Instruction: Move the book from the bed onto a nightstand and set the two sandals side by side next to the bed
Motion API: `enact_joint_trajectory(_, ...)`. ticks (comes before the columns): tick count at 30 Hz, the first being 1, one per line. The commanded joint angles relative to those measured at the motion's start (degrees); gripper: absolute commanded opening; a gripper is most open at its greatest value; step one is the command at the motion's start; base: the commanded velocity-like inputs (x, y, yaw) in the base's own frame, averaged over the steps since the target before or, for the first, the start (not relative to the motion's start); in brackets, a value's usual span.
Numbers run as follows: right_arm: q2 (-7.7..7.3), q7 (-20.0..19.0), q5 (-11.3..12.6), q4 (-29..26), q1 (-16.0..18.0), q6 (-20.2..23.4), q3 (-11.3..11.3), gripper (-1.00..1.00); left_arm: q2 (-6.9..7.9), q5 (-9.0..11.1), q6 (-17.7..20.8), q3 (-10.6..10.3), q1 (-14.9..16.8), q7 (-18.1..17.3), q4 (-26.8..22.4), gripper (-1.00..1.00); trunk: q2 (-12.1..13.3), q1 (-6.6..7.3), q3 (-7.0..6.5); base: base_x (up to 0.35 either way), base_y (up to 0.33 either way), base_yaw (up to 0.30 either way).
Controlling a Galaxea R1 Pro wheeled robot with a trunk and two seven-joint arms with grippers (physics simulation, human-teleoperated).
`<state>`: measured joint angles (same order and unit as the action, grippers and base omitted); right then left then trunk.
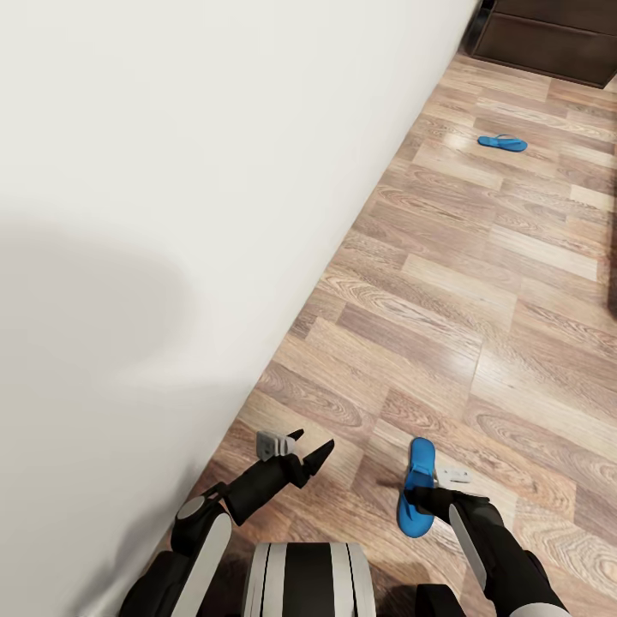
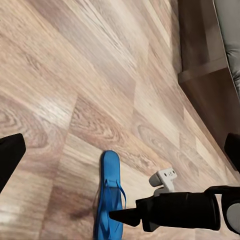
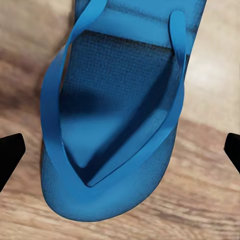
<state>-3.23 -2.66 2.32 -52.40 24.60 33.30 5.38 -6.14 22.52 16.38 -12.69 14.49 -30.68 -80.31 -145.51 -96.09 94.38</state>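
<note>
Two sandals lie apart; the right hand (image 1: 417,495), fingers wide, hovers over the near sandal (image 1: 417,488) at lower centre; closing comes next.

Both arms (image 1: 257,488) glossy black with silver-white shell panels; small grey camera block (image 1: 274,444) near each wrist; trunk (image 1: 308,578) black, white-striped, bottom centre

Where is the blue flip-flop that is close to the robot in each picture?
Head view: near sandal low, right of centre, under the right pincer.
Left wrist view: same sandal at the bottom middle.
Right wrist view: its straps and sole fill the middle.
Shared landmark: the wood-plank floor.
</note>
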Motion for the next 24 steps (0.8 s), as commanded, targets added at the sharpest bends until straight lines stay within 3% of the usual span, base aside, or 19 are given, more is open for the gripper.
enact_joint_trajectory(1, 0.01, -0.2, 0.2, -0.1, 0.0, 0.3, 0.1, 1.0, -0.02, 0.6, 0.5, 0.0, 0.0, -0.1, 0.0, 1.0, 0.0, -0.02, 0.25, 0.0, 0.0, 0.0)
enact_joint_trajectory(4, -0.01, -0.2, 0.2, -0.1, 0.0, 0.3, 0.1, 1.0, -0.02, 0.6, 0.5, 0.0, 0.0, -0.1, 0.0, 1.0, -0.1, -0.09, 0.92, 0.0, 0.0, 0.0)
enact_joint_trajectory(24, 0.06, -0.2, 0.1, -0.1, 0.0, 0.2, 0.1, 1.0, -0.03, 0.7, 0.4, 0.0, 0.0, 0.0, 0.0, 1.0, -0.1, -0.09, 0.92, 0.03, 0.0, 0.0)
